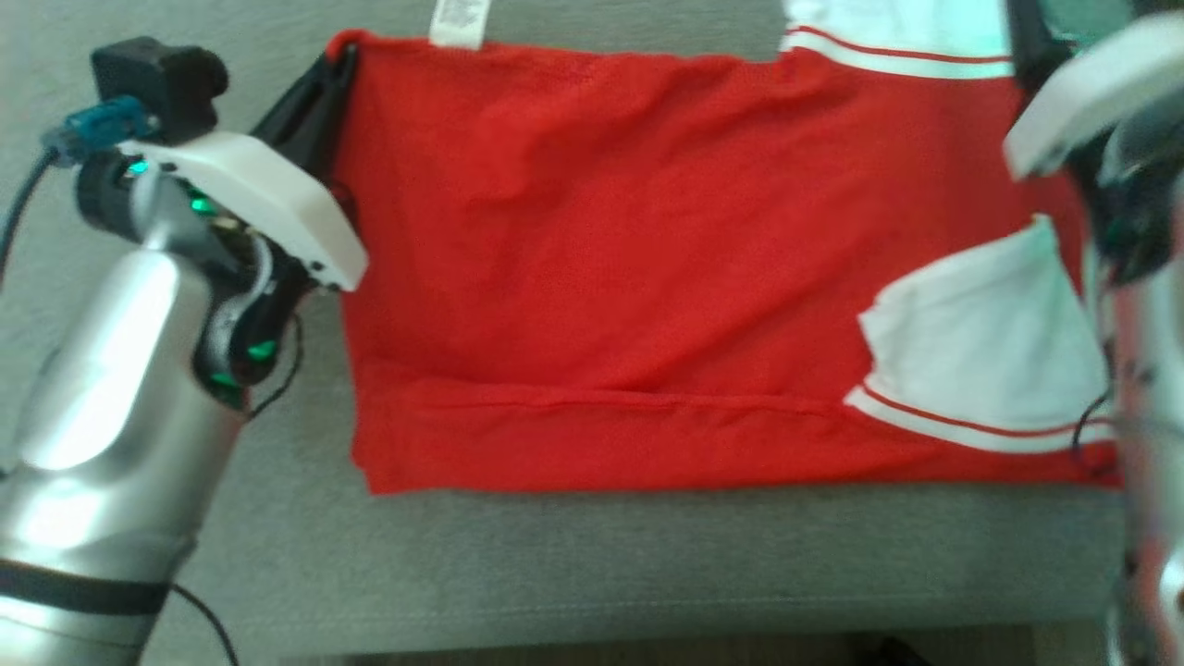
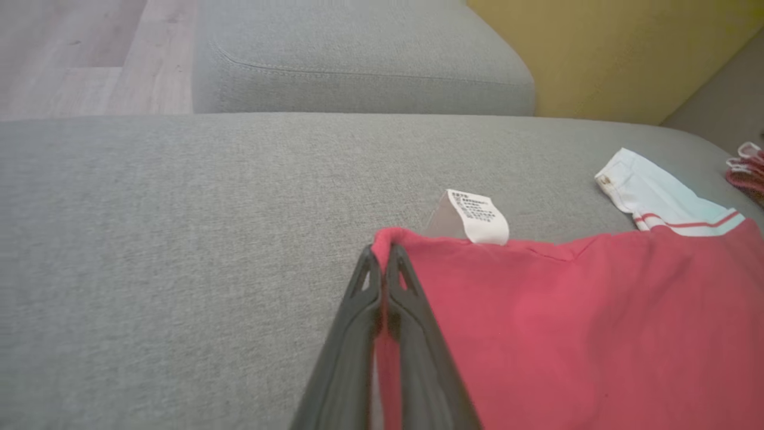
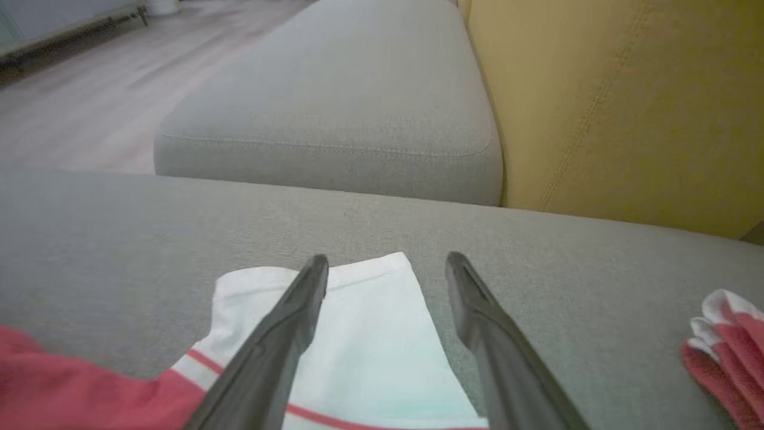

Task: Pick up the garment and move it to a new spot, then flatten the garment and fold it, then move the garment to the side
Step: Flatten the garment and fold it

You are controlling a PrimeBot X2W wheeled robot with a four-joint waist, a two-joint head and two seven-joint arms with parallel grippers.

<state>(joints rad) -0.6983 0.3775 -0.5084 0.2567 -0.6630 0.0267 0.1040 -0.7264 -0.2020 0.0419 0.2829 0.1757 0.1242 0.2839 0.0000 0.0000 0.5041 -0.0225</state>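
The garment (image 1: 601, 277) is red with white, red-striped sleeves and lies spread across a grey sofa cushion (image 1: 601, 555). One white sleeve (image 1: 990, 342) is folded onto its right side. My left gripper (image 2: 382, 257) is shut on the garment's (image 2: 567, 334) far left corner, beside a white care label (image 2: 480, 218). In the head view the same gripper (image 1: 338, 65) sits at that corner. My right gripper (image 3: 388, 263) is open, its fingers low over the far white sleeve (image 3: 370, 334) with one on each side, gripping nothing.
A second grey cushion (image 3: 334, 101) lies beyond the work cushion, with a yellow backrest (image 3: 627, 107) beside it. Another red-and-white cloth (image 3: 728, 346) lies on the cushion to the right. Wooden floor (image 2: 77, 54) lies past the cushions. The cushion's front edge (image 1: 601, 638) is near me.
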